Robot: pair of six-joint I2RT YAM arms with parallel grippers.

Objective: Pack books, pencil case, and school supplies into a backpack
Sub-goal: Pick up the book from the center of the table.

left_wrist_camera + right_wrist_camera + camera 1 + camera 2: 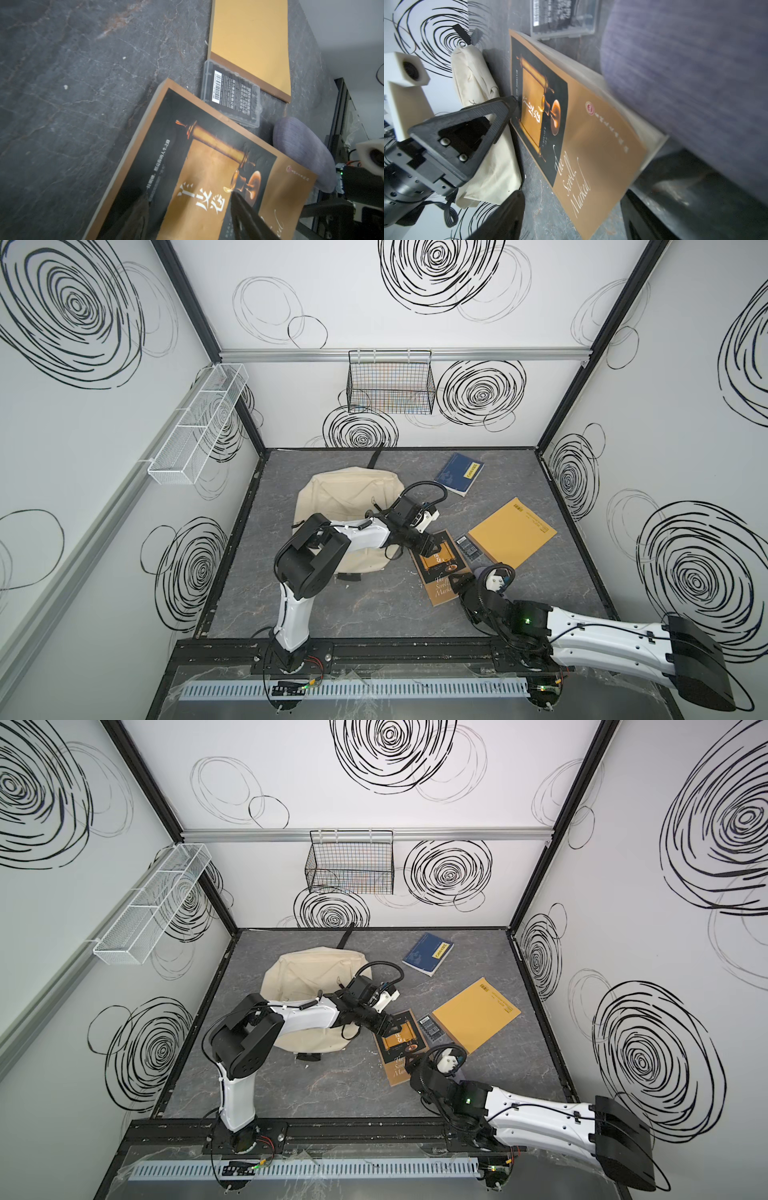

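1. Large soft cream-beige canvas backpack: slumped on the dark grey marbled tabletop, left of centre, its near side partly hidden by the left arm.
2. Navy blue book with yellow label: flat near the back edge, right of the backpack, well apart from the other items.
3. Thin mustard-yellow softcover: flat on the right half of the tabletop, turned diagonally.
4. Small flat dark packet with pale print and clear plastic edging: between the mustard-yellow softcover and the brown book, close against both.
5. Dark brown book with golden scroll picture and script title: flat at centre, just right of the backpack.
6. Long lavender-grey fuzzy pencil case with rounded ends: lying along the brown book's right edge, near the packet, and largely hidden beneath the right arm in both top views.
7. Left gripper: over the far end of the brown book, jaws parted, nothing held, one fingertip down at the cover.
8. Right gripper: low at the brown book's near right side, fingers spread wide to either side of the book's near corner, pencil case close alongside, nothing visibly clasped.
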